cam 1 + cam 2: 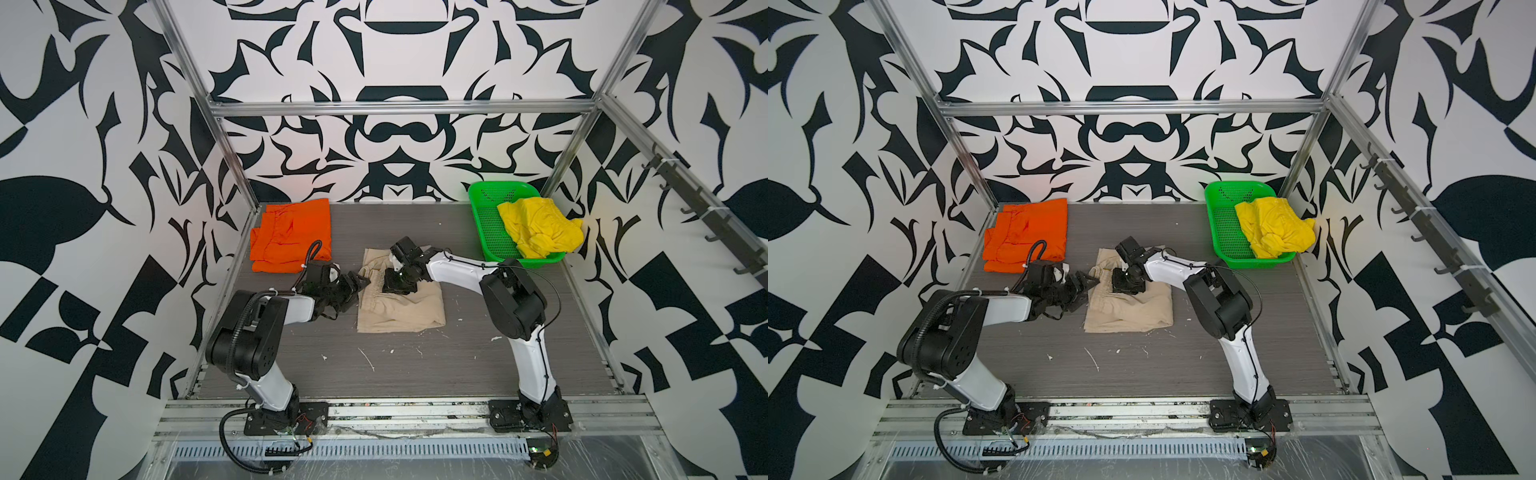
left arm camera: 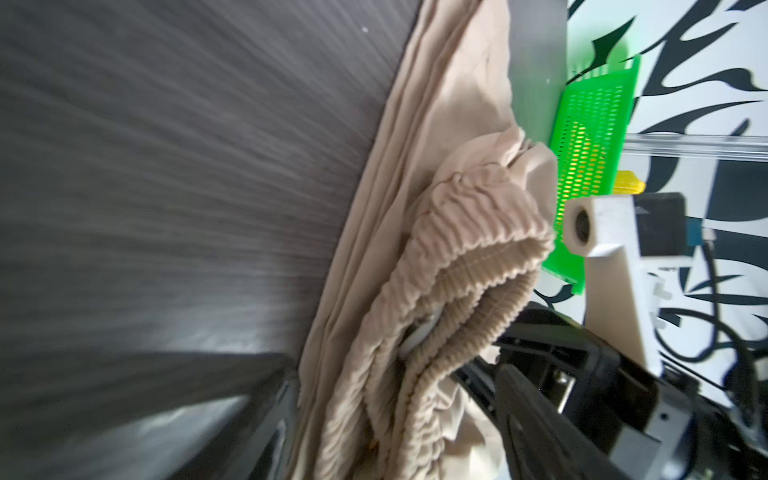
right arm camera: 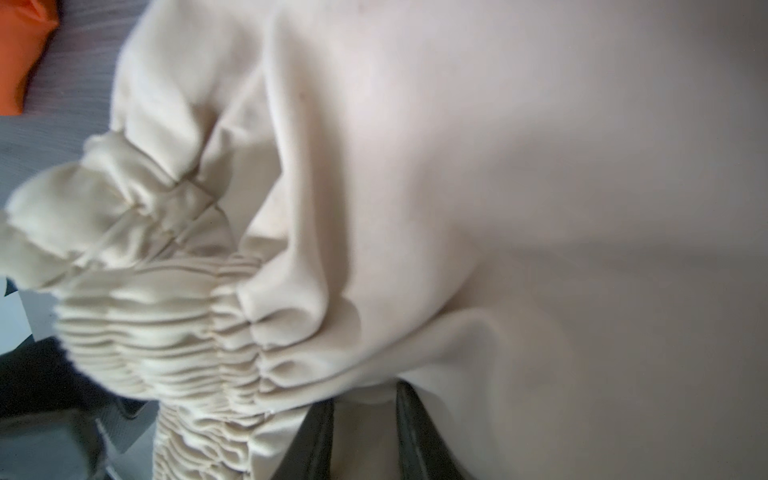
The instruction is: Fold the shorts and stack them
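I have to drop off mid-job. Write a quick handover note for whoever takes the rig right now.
Left gripper: open, at the waistband edge of the beige shorts, holding nothing.
Right gripper: pointing down onto the beige shorts, pinching a fold of cloth near the waistband.
Orange shorts: folded, back left of the table.
Yellow shorts: crumpled in the green basket, back right.
Done: orange folded; beige partly folded mid-table.
Left: finish folding beige and stack it with orange; then take out, fold and stack yellow.

White-and-black arms (image 1: pixel 457 270) with black cables (image 1: pixel 221 434)
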`<state>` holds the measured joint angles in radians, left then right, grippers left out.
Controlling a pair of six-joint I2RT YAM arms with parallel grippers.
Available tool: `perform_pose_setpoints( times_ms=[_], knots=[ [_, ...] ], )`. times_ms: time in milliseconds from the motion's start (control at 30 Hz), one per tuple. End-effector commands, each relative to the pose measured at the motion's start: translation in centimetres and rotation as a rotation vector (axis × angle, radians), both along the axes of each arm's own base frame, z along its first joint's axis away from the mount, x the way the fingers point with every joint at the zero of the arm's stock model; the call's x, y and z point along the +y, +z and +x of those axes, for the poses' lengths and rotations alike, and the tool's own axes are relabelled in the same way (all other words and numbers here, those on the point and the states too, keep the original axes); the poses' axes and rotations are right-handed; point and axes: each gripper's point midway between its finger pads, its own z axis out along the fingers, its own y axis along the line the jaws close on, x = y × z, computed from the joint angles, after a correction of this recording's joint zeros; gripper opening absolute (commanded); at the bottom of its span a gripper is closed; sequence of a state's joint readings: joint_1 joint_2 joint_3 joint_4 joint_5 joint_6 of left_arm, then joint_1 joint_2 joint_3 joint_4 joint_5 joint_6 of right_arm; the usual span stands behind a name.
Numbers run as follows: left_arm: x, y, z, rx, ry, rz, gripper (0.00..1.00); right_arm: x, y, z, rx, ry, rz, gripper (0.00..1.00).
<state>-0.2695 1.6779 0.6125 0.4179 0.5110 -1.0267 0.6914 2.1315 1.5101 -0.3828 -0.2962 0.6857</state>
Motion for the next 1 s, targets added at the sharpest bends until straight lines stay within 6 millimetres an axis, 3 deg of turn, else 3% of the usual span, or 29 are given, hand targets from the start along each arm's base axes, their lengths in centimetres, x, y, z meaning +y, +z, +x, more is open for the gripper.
perform_pose_setpoints(
  times_ms=[0, 267, 333, 467, 567, 700, 800, 967],
  knots=[
    [0.8, -5.0, -2.5, 0.172, 0.027, 0.047, 0.78, -1.2, -1.2, -1.1, 0.054, -0.024, -0.038, 0.29],
    [-1.7, -5.1, -2.3, 0.157, -0.020, -0.001, 0.72, -0.8, -1.6, -1.0, 0.066, -0.036, -0.015, 0.22],
    [-2.0, -4.9, -2.2, 0.149, -0.018, -0.004, 0.66, -0.8, -1.6, -1.0, 0.064, -0.036, -0.016, 0.22],
    [-1.6, -4.4, -2.1, 0.142, 0.000, 0.019, 0.43, -0.9, -0.9, -0.8, 0.046, -0.040, -0.010, 0.22],
    [-1.3, -3.5, -1.9, 0.121, -0.009, 0.055, 0.28, -1.2, 0.9, -0.4, 0.006, -0.047, 0.008, 0.27],
    [-1.2, -1.0, -0.9, 0.054, -0.066, 0.136, 0.14, -2.4, 4.9, 0.1, -0.083, -0.064, 0.041, 0.42],
    [-0.6, 1.5, 0.1, -0.001, -0.119, 0.249, 0.07, -4.5, 7.8, 0.5, -0.149, -0.104, 0.067, 0.48],
    [0.1, 6.8, 2.8, -0.139, -0.223, 0.433, 0.01, -9.2, 11.0, 0.8, -0.223, -0.219, 0.120, 0.49]
  ],
)
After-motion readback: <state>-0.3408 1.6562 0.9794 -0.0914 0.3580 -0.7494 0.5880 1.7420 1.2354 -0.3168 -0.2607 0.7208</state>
